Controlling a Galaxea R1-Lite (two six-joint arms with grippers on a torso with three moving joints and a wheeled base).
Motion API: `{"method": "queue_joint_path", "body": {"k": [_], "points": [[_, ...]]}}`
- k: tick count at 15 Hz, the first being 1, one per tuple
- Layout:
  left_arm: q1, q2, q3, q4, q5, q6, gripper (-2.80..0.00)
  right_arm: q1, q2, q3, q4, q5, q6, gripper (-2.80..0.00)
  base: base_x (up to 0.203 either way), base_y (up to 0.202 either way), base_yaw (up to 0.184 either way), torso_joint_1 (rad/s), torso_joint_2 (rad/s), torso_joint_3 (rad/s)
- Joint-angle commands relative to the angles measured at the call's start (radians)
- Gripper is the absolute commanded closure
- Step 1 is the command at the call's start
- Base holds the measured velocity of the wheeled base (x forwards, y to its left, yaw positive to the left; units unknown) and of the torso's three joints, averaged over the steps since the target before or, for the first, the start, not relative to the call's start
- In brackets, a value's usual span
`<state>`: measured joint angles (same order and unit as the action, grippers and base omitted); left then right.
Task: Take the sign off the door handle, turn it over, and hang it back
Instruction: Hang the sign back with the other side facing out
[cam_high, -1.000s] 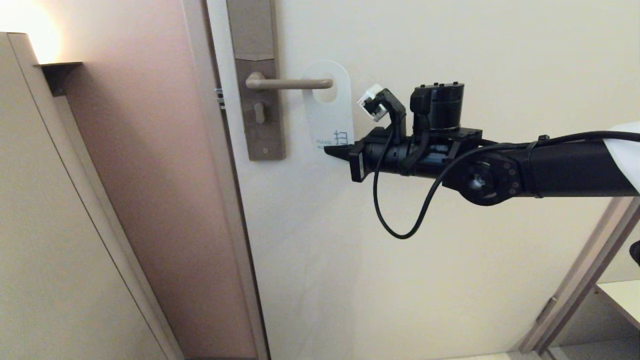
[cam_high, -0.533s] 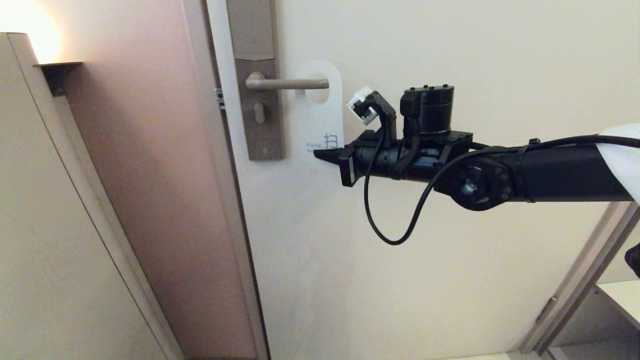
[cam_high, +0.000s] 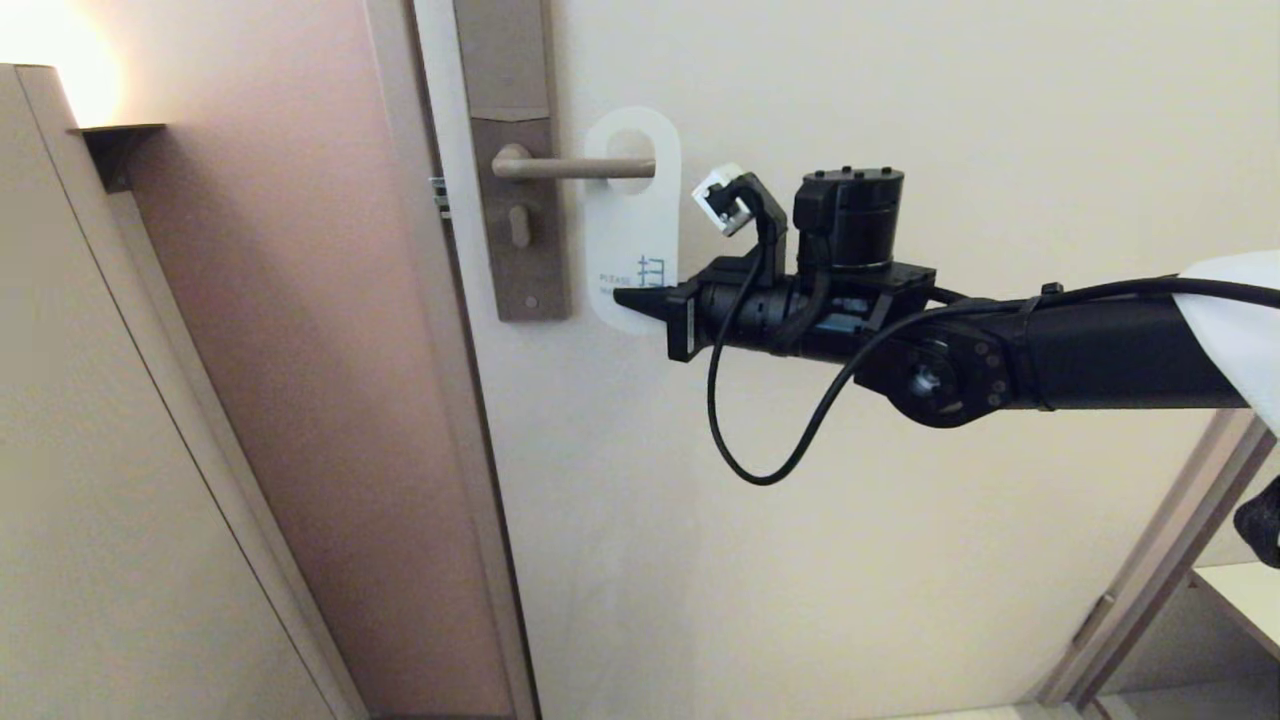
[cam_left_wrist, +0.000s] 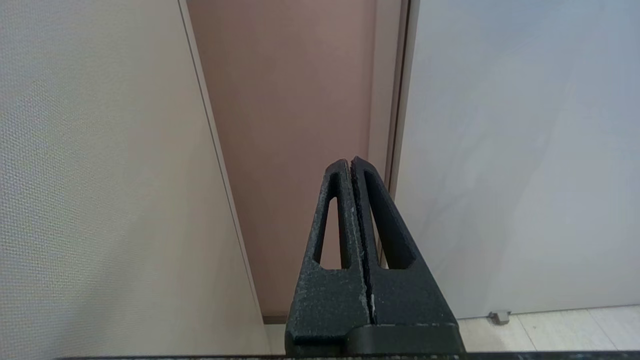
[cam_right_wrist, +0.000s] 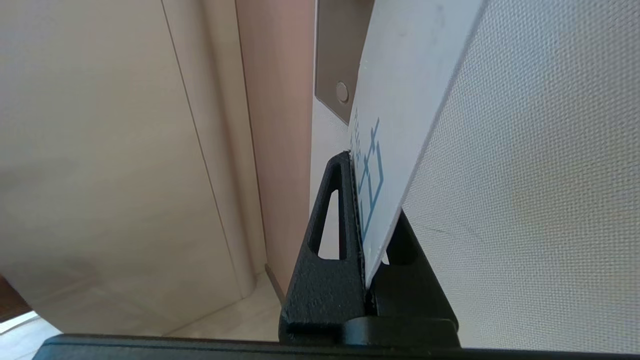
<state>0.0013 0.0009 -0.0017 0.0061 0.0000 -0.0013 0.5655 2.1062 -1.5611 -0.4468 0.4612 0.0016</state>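
Right gripper (cam_high: 628, 301) clamps white rounded card sign (cam_high: 632, 215) low, hole threaded on beige-grey lever handle (cam_high: 565, 167); keep card level, slide further on.

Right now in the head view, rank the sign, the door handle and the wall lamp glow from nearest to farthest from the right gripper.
1. The sign: clamped at its lower end in the right gripper.
2. The door handle: above and left of it, threaded through the sign's hole.
3. The wall lamp glow: far upper left corner.

The sign (cam_high: 632, 215) has small lettering partly hidden behind the right tool (cam_high: 640, 300)
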Motion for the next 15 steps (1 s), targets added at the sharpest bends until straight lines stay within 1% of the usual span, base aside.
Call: {"method": "queue_joint_path", "body": {"k": [1, 4, 5, 7, 8, 10, 12, 15], "points": [[0.0, 0.001, 0.0, 0.0, 0.0, 0.0, 0.0, 0.001, 0.003, 0.006, -0.003, 0.001, -0.004, 0.0, 0.0, 0.0, 0.0, 0.0, 0.0, 0.0], [0.0, 0.001, 0.0, 0.0, 0.0, 0.0, 0.0, -0.001, 0.009, 0.004, -0.004, -0.006, -0.012, 0.0, 0.0, 0.0, 0.0, 0.0, 0.0, 0.0], [0.0, 0.001, 0.0, 0.0, 0.0, 0.0, 0.0, -0.001, 0.011, 0.004, -0.005, -0.031, -0.012, 0.0, 0.0, 0.0, 0.0, 0.0, 0.0, 0.0], [0.0, 0.001, 0.0, 0.0, 0.0, 0.0, 0.0, 0.0, 0.019, 0.003, -0.004, -0.122, -0.011, 0.0, 0.0, 0.0, 0.0, 0.0, 0.0, 0.0], [0.0, 0.001, 0.0, 0.0, 0.0, 0.0, 0.0, 0.001, 0.021, 0.003, -0.004, -0.149, -0.011, 0.0, 0.0, 0.0, 0.0, 0.0, 0.0, 0.0], [0.0, 0.001, 0.0, 0.0, 0.0, 0.0, 0.0, 0.0, 0.021, 0.003, -0.004, -0.185, -0.011, 0.0, 0.0, 0.0, 0.0, 0.0, 0.0, 0.0], [0.0, 0.001, 0.0, 0.0, 0.0, 0.0, 0.0, 0.002, 0.021, 0.003, -0.004, -0.203, -0.011, 0.0, 0.0, 0.0, 0.0, 0.0, 0.0, 0.0], [0.0, 0.001, 0.0, 0.0, 0.0, 0.0, 0.0, 0.033, 0.021, -0.001, -0.004, -0.252, -0.012, 0.0, 0.0, 0.0, 0.0, 0.0, 0.0, 0.0]]}}
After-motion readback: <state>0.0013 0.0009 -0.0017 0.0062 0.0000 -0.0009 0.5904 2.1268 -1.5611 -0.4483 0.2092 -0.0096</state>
